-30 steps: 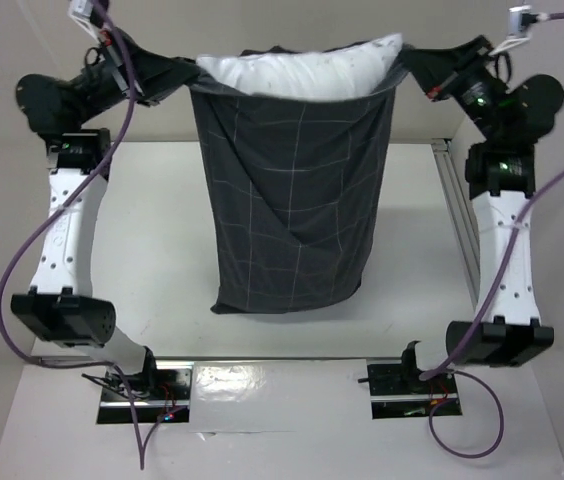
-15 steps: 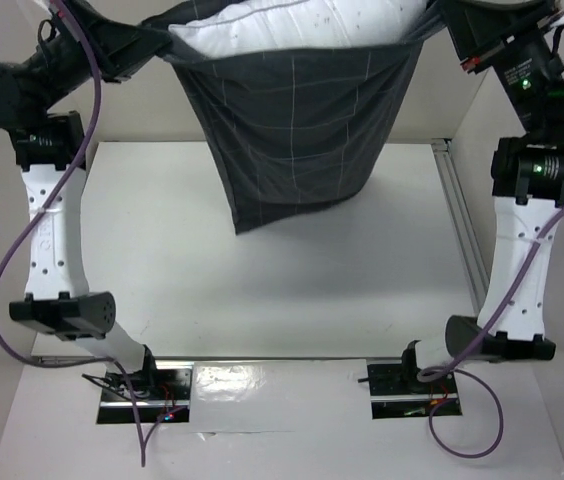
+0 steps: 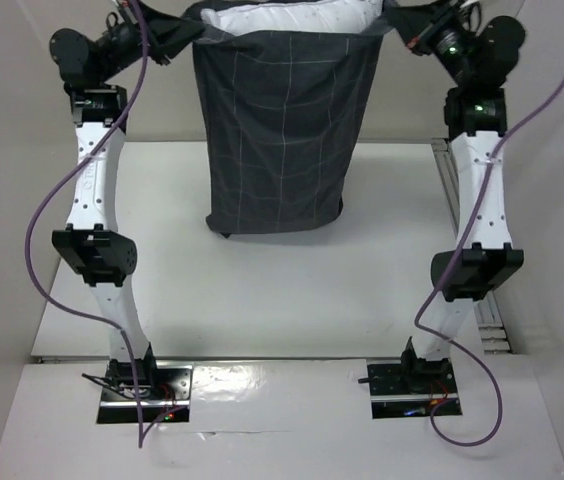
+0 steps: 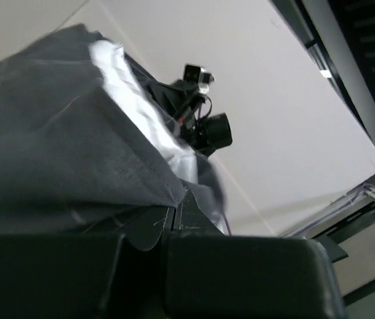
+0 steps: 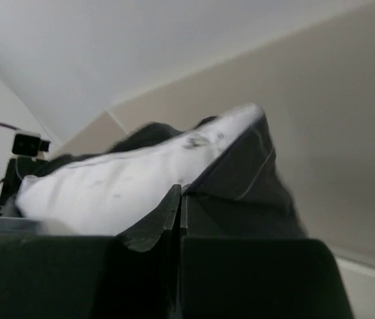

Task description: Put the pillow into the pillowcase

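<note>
At the 12 o'clock end of the bench [image 3: 262, 290], the pillowcase [image 3: 277, 130] is hanging mouth-up as a dark gridded sack, stretched between the two raised arms. The left end effector [image 3: 165, 42] is gripping the mouth hem at about 11 o'clock and the right end effector [image 3: 409, 30] is gripping it at about 1 o'clock. Both wrist views are showing the jaws pressed together on a fold of the dark fabric, with no gap between the fingers. The pillow [image 3: 292, 18] is sitting almost wholly inside the case, with only a white band along its top edge showing above the hem. Whether the right jaws are also catching a corner of the pillow is not discernible. Whether the bottom of the sack is touching the bench or hanging just clear of it cannot be told from above. In my judgement the insertion step is nearing its end, with the arms holding the case aloft so that the pillow's own weight is seating it toward the closed end. The next move is calling for that last white band to go below the hem. Both grips need to hold evenly while this is done, since a slip on either side would be tipping the mouth and letting the pillow slide back out.
</note>
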Tool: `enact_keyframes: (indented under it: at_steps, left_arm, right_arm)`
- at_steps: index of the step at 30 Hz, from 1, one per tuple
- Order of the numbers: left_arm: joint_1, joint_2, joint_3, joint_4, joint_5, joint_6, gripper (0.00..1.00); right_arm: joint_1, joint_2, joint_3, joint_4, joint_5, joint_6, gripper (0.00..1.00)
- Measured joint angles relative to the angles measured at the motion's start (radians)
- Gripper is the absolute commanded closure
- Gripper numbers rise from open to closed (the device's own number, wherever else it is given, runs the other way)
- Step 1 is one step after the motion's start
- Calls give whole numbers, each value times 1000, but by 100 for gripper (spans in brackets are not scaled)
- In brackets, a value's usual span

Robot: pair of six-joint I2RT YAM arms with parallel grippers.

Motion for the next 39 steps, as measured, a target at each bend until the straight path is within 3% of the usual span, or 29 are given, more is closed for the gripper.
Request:
enact_keyframes:
  at_steps: [2, 5, 9, 16, 18, 21, 23, 25, 27, 28, 31, 36, 39]
  left_arm:
    - [35, 40, 101, 5, -24, -35, 100]
    - [119, -60, 31, 22, -34, -63, 100]
    - [129, -207, -40, 10, -32, -24, 100]
    - [129, -178, 132, 104, -35, -84, 100]
    - [127, -196, 80, 105, -37, -71, 100]
    - [105, -291, -157, 98, -41, -37, 100]
    - [84, -311, -238, 89, -20, -24, 100]
    - [65, -239, -156, 70, 13, -50, 100]
    - [67, -54, 178, 30, 22, -95, 100]
    - [86, -12, 242, 52, -4, -124, 100]
    - [169, -132, 42, 95, -31, -153, 100]
    - [158, -436, -270, 50, -18, -35, 100]
    - [132, -535, -377, 88, -14, 14, 100]
  right_arm:
    - [-38, 12, 88, 3, 1, 24, 100]
    - [-117, -76, 92, 45, -51, 97, 100]
    - [-106, -175, 83, 110, -90, 119, 100]
    - [-120, -111, 195, 189, -108, 189, 100]
    - [-121, -106, 166, 187, -119, 194, 100]
    - [-84, -146, 29, 176, -123, 150, 100]
    - [-56, -155, -31, 152, -129, 127, 100]
    - [-37, -111, 18, 84, -147, 118, 100]
    - [-53, -5, 223, 33, -151, 133, 100]
    - [-78, 18, 280, 44, -147, 162, 100]
    - [-181, -55, 215, 158, -201, 263, 100]
    - [-151, -335, -123, 261, -197, 240, 100]
    - [-87, -418, -281, 289, -153, 168, 100]
